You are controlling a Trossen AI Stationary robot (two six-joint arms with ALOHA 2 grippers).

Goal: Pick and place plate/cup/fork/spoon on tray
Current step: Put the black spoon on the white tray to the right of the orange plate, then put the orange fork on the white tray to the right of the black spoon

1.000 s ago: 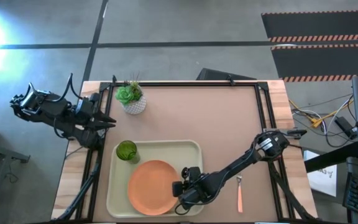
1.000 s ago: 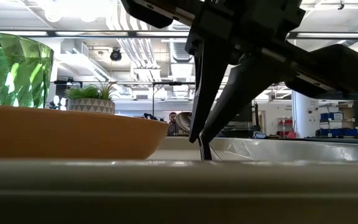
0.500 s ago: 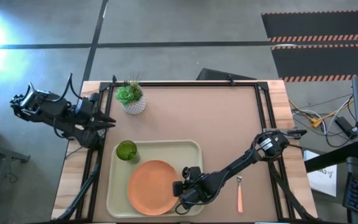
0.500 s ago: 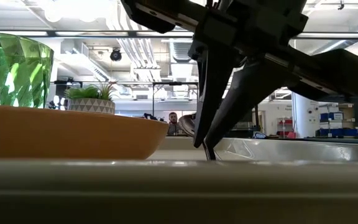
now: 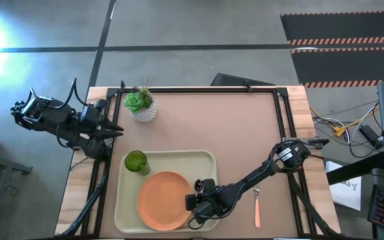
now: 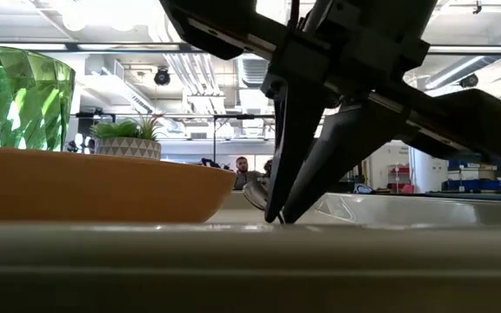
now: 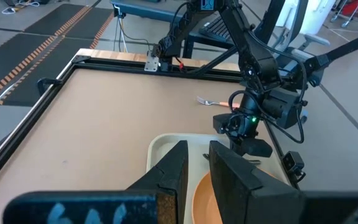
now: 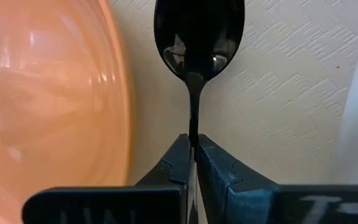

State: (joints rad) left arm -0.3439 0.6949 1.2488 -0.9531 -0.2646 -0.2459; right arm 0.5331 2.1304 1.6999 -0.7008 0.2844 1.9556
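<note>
The cream-white tray (image 5: 179, 155) lies at the table's near left. On it are the salmon-orange plate (image 5: 162, 200) and the green cup (image 5: 136, 161) in its far left corner. My right gripper (image 8: 193, 149) is over the tray just right of the plate, shut on the dark spoon (image 8: 197, 34). The pink-handled fork (image 5: 257, 207) lies flat on the table right of the tray. My left gripper (image 7: 197, 165) waits over the table's left edge, its fingers a narrow gap apart and empty. My right gripper pinches the spoon's thin handle (image 8: 193, 127) between its two fingertips, a short way behind the bowl. The fingers (image 6: 298, 165) slant steeply down from the table's right. The bowl (image 6: 255, 196) sticks out past them, low over the tray floor beside the plate's rim; whether it touches I cannot tell.
A white pot with a green plant (image 5: 141, 105) stands at the table's far left. A dark frame (image 5: 279, 113) runs around the brown table mat. The tray's raised rim (image 6: 233, 261) fills the low view's foreground. A person (image 6: 240, 167) shows far off in the room.
My right gripper has tipped a little and its fingertips have come slightly lower and toward the plate. The spoon has turned with it: its bowl now sticks out beside the fingertips, low over the tray.
</note>
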